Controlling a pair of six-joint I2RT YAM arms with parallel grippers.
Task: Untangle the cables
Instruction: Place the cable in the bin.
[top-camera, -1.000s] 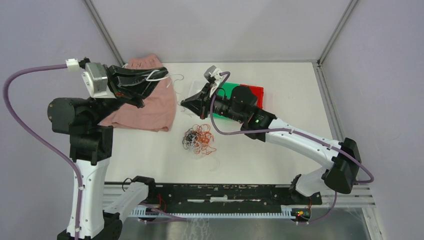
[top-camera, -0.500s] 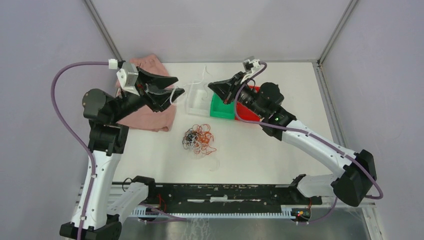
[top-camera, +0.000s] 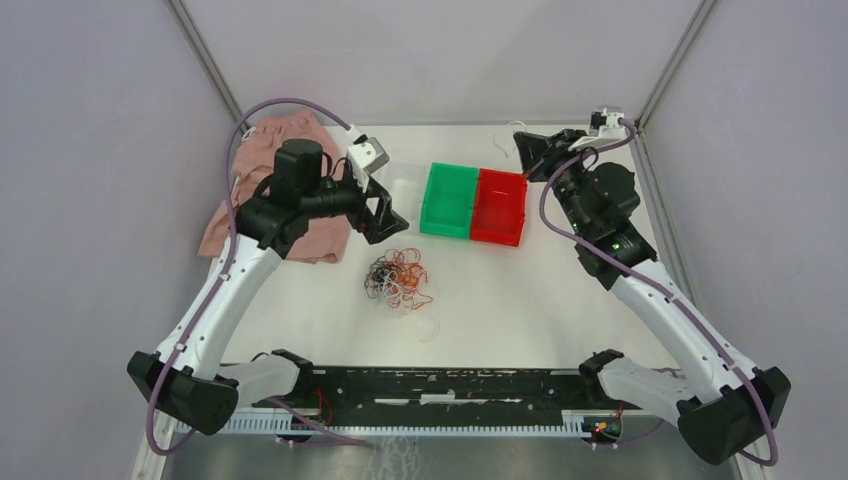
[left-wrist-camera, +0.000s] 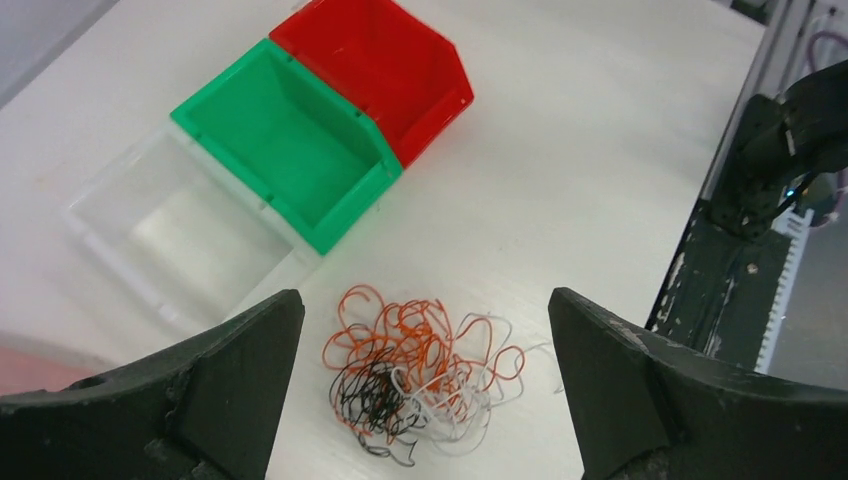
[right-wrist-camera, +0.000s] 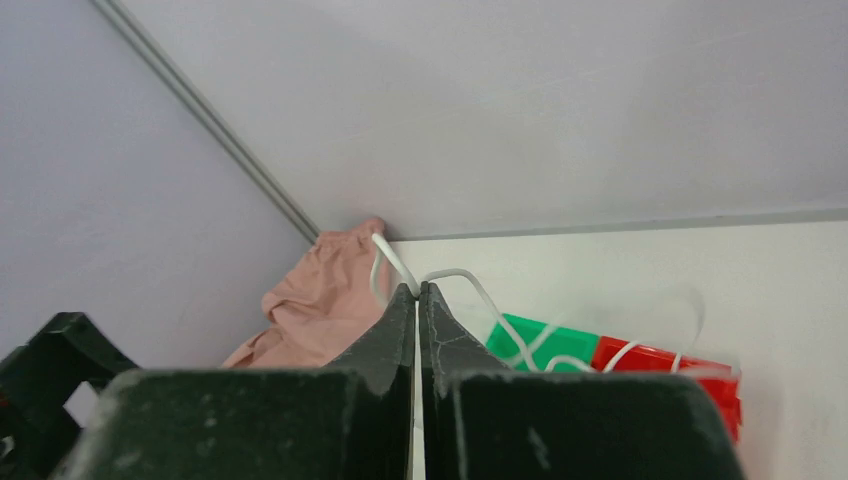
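Observation:
A fist-sized tangle of orange, black and white cables (top-camera: 398, 278) lies on the white table in front of the bins. My left gripper (top-camera: 385, 214) hovers just behind and above it, open and holding nothing. In the left wrist view the tangle (left-wrist-camera: 420, 375) sits between and beyond the wide-apart fingers of that gripper (left-wrist-camera: 425, 300). My right gripper (top-camera: 522, 145) is raised at the back right, shut on a single white cable (right-wrist-camera: 470, 283) that curls out of its tip (right-wrist-camera: 418, 288) to both sides.
A green bin (top-camera: 447, 200) and a red bin (top-camera: 498, 207) stand side by side at the back centre, with a clear bin (left-wrist-camera: 170, 235) left of the green one. A pink cloth (top-camera: 290, 232) lies at the back left. A stray white strand (top-camera: 430, 330) lies near the front.
The left gripper opened, let go of the white cable and swung right and down over the tangle. The right arm pulled away to the back right corner, still shut on the white cable.

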